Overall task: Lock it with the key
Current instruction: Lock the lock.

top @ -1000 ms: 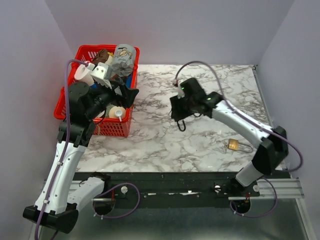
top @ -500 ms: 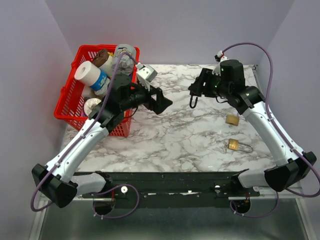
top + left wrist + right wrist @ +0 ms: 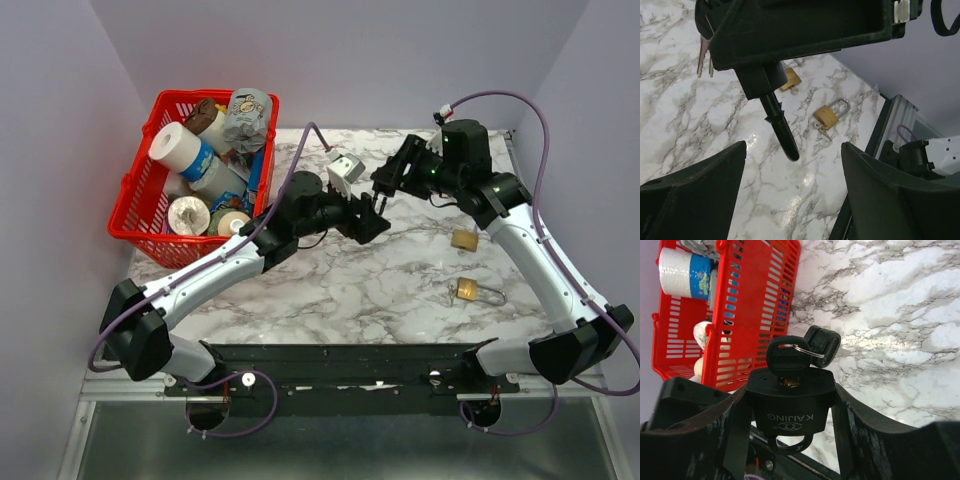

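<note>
Padlock: the black padlock (image 3: 792, 400) is held above the marble table (image 3: 330, 290), a little right of its middle, squeezed across its body by the fingers of the right gripper (image 3: 392, 180).
Key: the key (image 3: 787, 357) sits in the keyway, head pointing away from the right wrist and in line with the body. A spare key (image 3: 822, 345) hangs from its ring.
Free jaws: the left gripper (image 3: 372, 215) is wide apart and empty, just beside and below the padlock. It is the only hand free to turn the key.
Alignment: from these views I cannot tell whether the key head lies between the left fingers (image 3: 690, 185).
Change: half a second ago the left gripper was well short of the padlock; now it is just beside it. The right gripper has barely shifted.
Around: two brass padlocks (image 3: 466, 290) lie on the table, and the red basket (image 3: 140, 215) stands far left.
</note>
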### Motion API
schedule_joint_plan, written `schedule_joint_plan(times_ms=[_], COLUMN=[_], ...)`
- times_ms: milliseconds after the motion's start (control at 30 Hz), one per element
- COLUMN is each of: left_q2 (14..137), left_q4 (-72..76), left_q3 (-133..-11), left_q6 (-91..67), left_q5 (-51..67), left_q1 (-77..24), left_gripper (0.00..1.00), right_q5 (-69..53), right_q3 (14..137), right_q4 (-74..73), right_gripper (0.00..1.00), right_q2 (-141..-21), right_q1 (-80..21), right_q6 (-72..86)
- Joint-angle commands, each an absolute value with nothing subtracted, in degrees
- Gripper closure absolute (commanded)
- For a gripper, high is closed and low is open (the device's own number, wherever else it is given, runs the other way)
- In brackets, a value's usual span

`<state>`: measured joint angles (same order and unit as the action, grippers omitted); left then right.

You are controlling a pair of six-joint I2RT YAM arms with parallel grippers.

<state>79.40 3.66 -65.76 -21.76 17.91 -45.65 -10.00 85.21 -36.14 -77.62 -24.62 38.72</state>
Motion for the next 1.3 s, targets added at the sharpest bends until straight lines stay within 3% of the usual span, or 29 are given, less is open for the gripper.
schedule_joint_plan(times_ms=[0, 167, 433, 467, 533, 567, 633, 667, 733, 767, 800, 900, 1100, 1267], left_q2=[82.44, 82.79, 82.62, 82.62, 82.62, 82.36, 82.18, 81.48, 80.43, 78.94, 78.14, 74.1, 69.36, 68.73], left_q4=[8.7, 9.49, 8.79, 8.62, 7.74, 7.47, 6.42, 6.16, 4.75, 3.96, 2.82, 0.1, -8.06, -21.07], left_q3=[-67.15, -66.88, -67.24, -67.24, -67.32, -67.32, -67.67, -67.76, -68.03, -67.94, -67.85, -66.71, -66.62, -71.08], left_q6=[-25.66, -26.28, -26.98, -26.98, -26.81, -26.63, -25.58, -24.88, -22.6, -21.37, -20.14, -15.04, -6.87, 9.29], left_q5=[13.89, 12.83, 11.87, 11.78, 11.78, 11.86, 12.65, 13.35, 15.99, 16.95, 19.75, 23.63, 39.18, 46.39], left_q1=[-47.02, -47.2, -47.2, -47.2, -47.2, -47.2, -47.2, -47.2, -47.2, -47.2, -47.11, -47.02, -43.33, -43.07], left_gripper=[0.23, 0.46, 0.65, 0.82, 0.99, 1.0, 1.0, 1.0, 1.0, 1.0, 1.0, 1.0, 1.0, 1.0], right_q5=[-13.35, -13.71, -14.24, -14.33, -14.5, -14.5, -14.85, -14.85, -14.77, -14.85, -15.11, -18.18, -38.21, -48.06], right_q3=[85.26, 83.5, 80.69, 80.16, 79.89, 79.63, 79.63, 79.63, 80.07, 80.33, 81.03, 81.3, 78.76, 77.08], right_q4=[-32.26, -31.03, -29.89, -29.8, -29.53, -29.44, -28.66, -28.65, -28.83, -29.09, -29.53, -30.41, -32.95, -47.43], right_gripper=[0.99, 0.99, 0.99, 0.99, 0.99, 0.99, 0.81, 0.55, 0.29, 0.12, 0.04, 0.0, 0.0, 0.0], right_q2=[-74.97, -73.83, -72.51, -72.42, -72.07, -71.98, -71.98, -71.81, -71.37, -71.19, -70.5, -67.87, -60.83, -55.9], right_q1=[-24.17, -24.26, -24.35, -24.35, -24.35, -24.35, -24.26, -24.26, -24.17, -24.08, -24.17, -23.64, -21.27, -21.27], right_q6=[40.87, 40.87, 41.4, 41.57, 41.49, 41.4, 40.09, 39.38, 36.06, 34.38, 32.63, 23.75, -1.63, -25.37])
